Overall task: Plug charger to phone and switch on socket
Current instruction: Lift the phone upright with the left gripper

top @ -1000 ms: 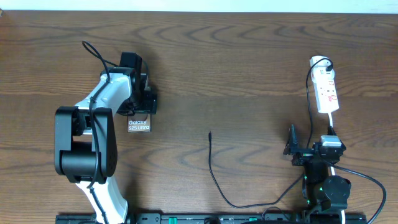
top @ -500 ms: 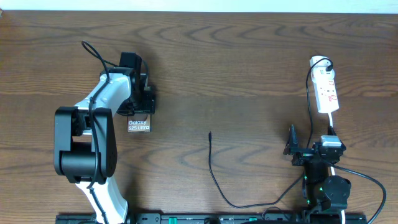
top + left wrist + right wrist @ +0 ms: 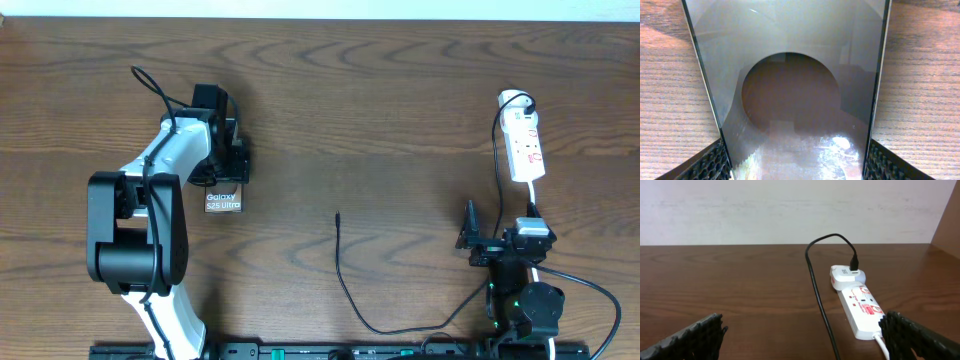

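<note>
The phone (image 3: 223,200) lies on the table at the left with its white "Galaxy" lettering showing. My left gripper (image 3: 226,168) covers its far half. In the left wrist view the phone (image 3: 795,75) fills the frame, and my left gripper (image 3: 796,167) has a finger against each long edge, shut on it. The charger's black connector tip (image 3: 338,214) lies free mid-table. Its cable (image 3: 345,285) loops along the front edge to the white plug (image 3: 514,100) in the socket (image 3: 526,145). My right gripper (image 3: 503,230) is open and empty, just short of the socket (image 3: 860,311).
The power strip's white cord (image 3: 575,280) runs forward past my right arm's base. The black cable (image 3: 816,290) crosses the table in front of my right gripper (image 3: 805,337). A pale wall stands behind the table's far edge.
</note>
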{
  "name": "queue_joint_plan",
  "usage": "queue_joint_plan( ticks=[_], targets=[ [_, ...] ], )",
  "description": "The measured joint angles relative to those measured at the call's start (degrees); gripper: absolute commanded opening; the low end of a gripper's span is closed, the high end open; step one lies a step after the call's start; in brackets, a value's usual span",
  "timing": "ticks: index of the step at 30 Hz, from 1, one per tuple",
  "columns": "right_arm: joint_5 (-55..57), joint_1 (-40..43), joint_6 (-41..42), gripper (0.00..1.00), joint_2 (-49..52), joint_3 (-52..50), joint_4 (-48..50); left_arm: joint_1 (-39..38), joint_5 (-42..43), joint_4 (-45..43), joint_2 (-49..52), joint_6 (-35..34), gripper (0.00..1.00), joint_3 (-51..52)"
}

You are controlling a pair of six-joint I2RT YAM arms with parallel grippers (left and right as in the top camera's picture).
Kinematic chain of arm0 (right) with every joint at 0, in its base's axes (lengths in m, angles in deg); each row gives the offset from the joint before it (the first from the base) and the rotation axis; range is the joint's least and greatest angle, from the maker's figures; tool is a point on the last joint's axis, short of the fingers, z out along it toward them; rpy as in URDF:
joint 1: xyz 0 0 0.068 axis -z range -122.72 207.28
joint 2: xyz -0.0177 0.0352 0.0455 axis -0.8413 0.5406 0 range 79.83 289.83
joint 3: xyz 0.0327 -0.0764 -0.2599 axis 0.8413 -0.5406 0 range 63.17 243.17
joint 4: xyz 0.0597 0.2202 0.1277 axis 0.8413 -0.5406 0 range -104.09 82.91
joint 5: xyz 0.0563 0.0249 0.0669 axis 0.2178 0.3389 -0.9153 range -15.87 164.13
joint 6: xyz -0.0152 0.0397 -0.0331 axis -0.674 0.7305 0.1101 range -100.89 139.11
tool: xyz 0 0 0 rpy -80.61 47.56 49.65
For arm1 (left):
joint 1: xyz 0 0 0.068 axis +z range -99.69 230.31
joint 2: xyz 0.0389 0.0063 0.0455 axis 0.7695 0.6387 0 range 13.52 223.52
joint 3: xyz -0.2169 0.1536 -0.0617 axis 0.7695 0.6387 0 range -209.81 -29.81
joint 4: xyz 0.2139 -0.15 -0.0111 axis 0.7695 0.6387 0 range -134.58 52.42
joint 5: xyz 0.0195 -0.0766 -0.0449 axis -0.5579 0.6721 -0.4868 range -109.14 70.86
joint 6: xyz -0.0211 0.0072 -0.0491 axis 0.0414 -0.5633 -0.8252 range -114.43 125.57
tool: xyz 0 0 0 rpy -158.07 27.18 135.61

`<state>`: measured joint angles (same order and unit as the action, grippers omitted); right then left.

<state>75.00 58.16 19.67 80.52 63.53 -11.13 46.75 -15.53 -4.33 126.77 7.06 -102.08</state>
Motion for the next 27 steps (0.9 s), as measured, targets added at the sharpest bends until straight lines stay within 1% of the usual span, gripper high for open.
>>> queue_joint_plan(
  ticks=[10, 12, 16, 19, 20, 27],
  targets=[
    [0.0, 0.0, 0.0, 0.99, 0.0, 0.0, 0.0, 0.0, 0.0, 0.0, 0.0, 0.0, 0.49, 0.0],
    [0.0, 0.0, 0.0, 0.99, 0.0, 0.0, 0.0, 0.0, 0.0, 0.0, 0.0, 0.0, 0.44, 0.0],
    [0.0, 0.0, 0.0, 0.99, 0.0, 0.0, 0.0, 0.0, 0.0, 0.0, 0.0, 0.0, 0.28, 0.0],
    [0.0, 0.0, 0.0, 0.99, 0.0, 0.0, 0.0, 0.0, 0.0, 0.0, 0.0, 0.0, 0.09, 0.0],
    [0.0, 0.0, 0.0, 0.99, 0.0, 0.0, 0.0, 0.0, 0.0, 0.0, 0.0, 0.0, 0.08, 0.0],
    [0.0, 0.0, 0.0, 0.99, 0.0, 0.0, 0.0, 0.0, 0.0, 0.0, 0.0, 0.0, 0.08, 0.0]
  ],
)
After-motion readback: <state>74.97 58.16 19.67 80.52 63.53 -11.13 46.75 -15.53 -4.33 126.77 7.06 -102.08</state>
